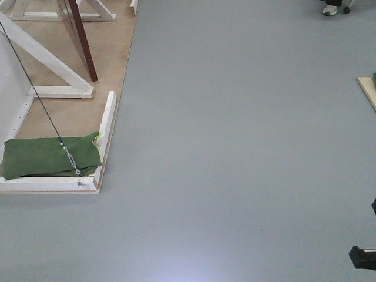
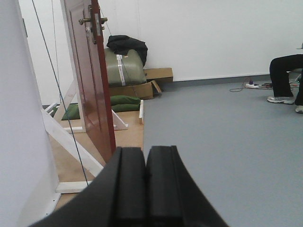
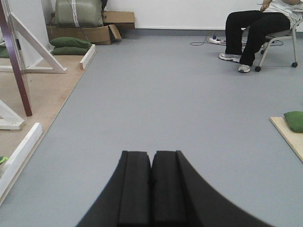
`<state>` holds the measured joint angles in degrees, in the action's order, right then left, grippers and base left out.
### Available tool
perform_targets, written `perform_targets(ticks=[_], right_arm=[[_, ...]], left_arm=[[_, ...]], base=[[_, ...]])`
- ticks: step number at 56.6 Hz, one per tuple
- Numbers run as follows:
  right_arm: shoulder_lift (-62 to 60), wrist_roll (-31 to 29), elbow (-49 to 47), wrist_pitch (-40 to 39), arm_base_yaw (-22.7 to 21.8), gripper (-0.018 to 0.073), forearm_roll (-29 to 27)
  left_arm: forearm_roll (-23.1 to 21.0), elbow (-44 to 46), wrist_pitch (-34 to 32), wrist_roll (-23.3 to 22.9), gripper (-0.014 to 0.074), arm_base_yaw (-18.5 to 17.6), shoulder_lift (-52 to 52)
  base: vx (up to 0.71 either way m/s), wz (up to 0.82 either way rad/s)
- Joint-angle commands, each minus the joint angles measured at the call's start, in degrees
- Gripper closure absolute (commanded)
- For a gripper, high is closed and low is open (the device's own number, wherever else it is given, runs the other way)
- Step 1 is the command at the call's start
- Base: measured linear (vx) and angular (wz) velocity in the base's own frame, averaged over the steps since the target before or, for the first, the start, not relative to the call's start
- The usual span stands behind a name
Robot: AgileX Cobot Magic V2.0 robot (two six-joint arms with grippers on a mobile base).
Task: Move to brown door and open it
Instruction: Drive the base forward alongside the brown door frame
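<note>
Brown door [image 2: 92, 80] stands at far left w/ brass handle [image 2: 90, 21] up top, set in a white frame [image 2: 71, 142] on a wood base. It's well ahead & left of both arms, nothing touching it. Left gripper [image 2: 146, 158]: jaws pressed together, holding nothing. Right gripper [image 3: 152, 161]: same, closed tight & empty, over grey floor [image 3: 170, 94]. Green bag [image 1: 50, 155] lies in a corner of the frame.
</note>
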<state>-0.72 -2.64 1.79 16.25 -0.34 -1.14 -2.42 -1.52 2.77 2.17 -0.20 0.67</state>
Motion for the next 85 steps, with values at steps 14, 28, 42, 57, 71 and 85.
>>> perform_targets(ticks=[14, 28, 42, 57, 71, 85], right_arm=[[-0.7, -0.31, 0.35, -4.73, 0.09, 0.0559, 0.35], [-0.7, -0.31, 0.35, -4.73, 0.09, 0.0559, 0.35], [-0.7, -0.31, 0.35, -4.73, 0.09, 0.0559, 0.35], [-0.7, -0.31, 0.35, -4.73, 0.09, 0.0559, 0.35], [-0.7, -0.31, 0.35, -4.73, 0.09, 0.0559, 0.35], [-0.7, -0.31, 0.35, -4.73, 0.09, 0.0559, 0.35]], left_arm=[[-0.14, 0.97, -4.75, -0.49, 0.06, -0.23, 0.96], [-0.14, 0.97, -4.75, -0.49, 0.06, -0.23, 1.02], [-0.14, 0.97, -4.75, -0.49, 0.06, -0.23, 1.02], [-0.14, 0.97, -4.75, -0.49, 0.06, -0.23, 1.02], [-0.14, 0.97, -4.75, -0.49, 0.06, -0.23, 1.02], [-0.14, 0.97, -4.75, -0.49, 0.06, -0.23, 1.02]], base=[[0.12, -0.05], [0.04, -0.07], [0.0, 0.01], [0.0, 0.0], [0.0, 0.0], [0.0, 0.0]])
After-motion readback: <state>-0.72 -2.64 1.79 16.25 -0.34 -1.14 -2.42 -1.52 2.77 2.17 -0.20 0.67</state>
